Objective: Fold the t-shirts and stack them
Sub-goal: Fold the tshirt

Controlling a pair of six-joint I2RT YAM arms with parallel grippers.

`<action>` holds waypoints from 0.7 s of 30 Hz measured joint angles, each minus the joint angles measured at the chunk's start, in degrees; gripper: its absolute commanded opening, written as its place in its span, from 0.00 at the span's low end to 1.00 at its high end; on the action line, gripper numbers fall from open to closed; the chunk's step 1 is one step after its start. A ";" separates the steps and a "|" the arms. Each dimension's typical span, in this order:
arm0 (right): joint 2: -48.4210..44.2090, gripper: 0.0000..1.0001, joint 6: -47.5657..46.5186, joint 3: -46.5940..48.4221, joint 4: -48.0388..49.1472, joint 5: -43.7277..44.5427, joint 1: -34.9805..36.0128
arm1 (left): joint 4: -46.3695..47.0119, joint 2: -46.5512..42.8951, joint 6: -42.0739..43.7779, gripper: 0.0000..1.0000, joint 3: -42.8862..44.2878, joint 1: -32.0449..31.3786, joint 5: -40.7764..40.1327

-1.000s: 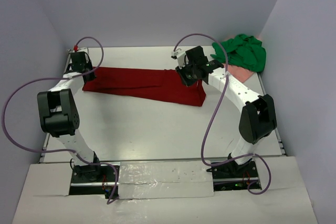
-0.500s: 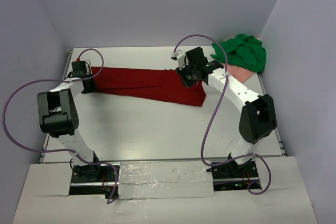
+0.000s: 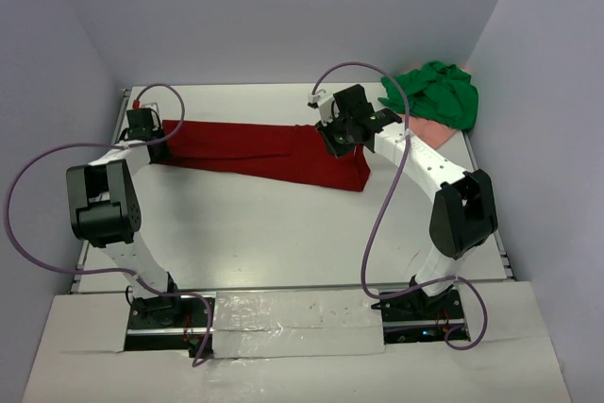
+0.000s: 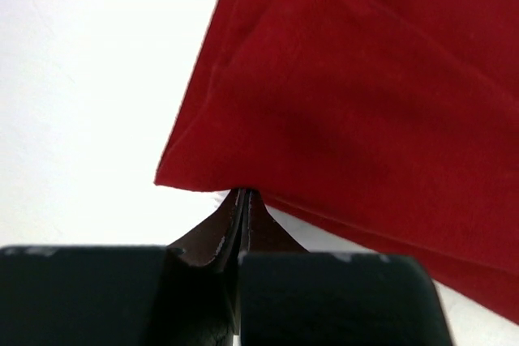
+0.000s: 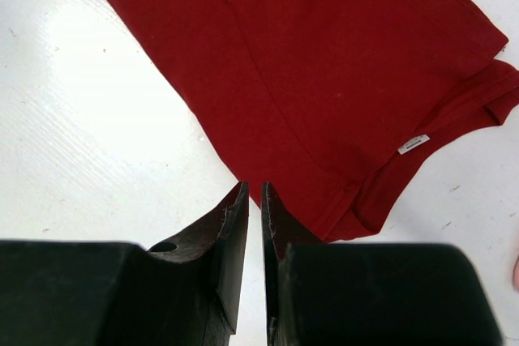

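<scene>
The dark red t-shirt (image 3: pixel 264 150) lies as a long folded band across the far half of the table. My left gripper (image 3: pixel 154 137) is at its left end. In the left wrist view that gripper (image 4: pixel 243 194) is shut, its tips pinching the edge of the red cloth (image 4: pixel 365 103). My right gripper (image 3: pixel 338 139) hovers above the shirt's right end. Seen from the right wrist, this gripper (image 5: pixel 254 192) is open by a narrow gap with nothing in it, over the shirt's (image 5: pixel 324 62) edge. A green t-shirt (image 3: pixel 439 92) lies bunched on a pale pink one (image 3: pixel 434 129) at the far right corner.
A white label (image 5: pixel 413 144) shows near the red shirt's sleeve. Walls close the white table (image 3: pixel 264 233) on the left, far and right sides. Purple cables loop off both arms.
My left gripper has moved a little nearer along the shirt's left end and closed on its edge, and that end of the cloth has shifted slightly. The right arm has stayed still.
</scene>
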 measured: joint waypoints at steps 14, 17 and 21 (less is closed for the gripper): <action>0.00 0.19 0.00 0.00 0.00 0.02 0.00 | 5.40 5.25 -0.24 0.01 7.82 -0.17 -1.64; 0.00 0.19 0.00 0.00 0.00 0.15 0.00 | 5.81 7.56 -0.57 0.01 9.42 -0.55 -1.57; 0.00 0.19 -0.02 0.00 0.00 0.52 0.00 | 5.42 8.41 -0.92 0.01 9.40 -1.29 -0.52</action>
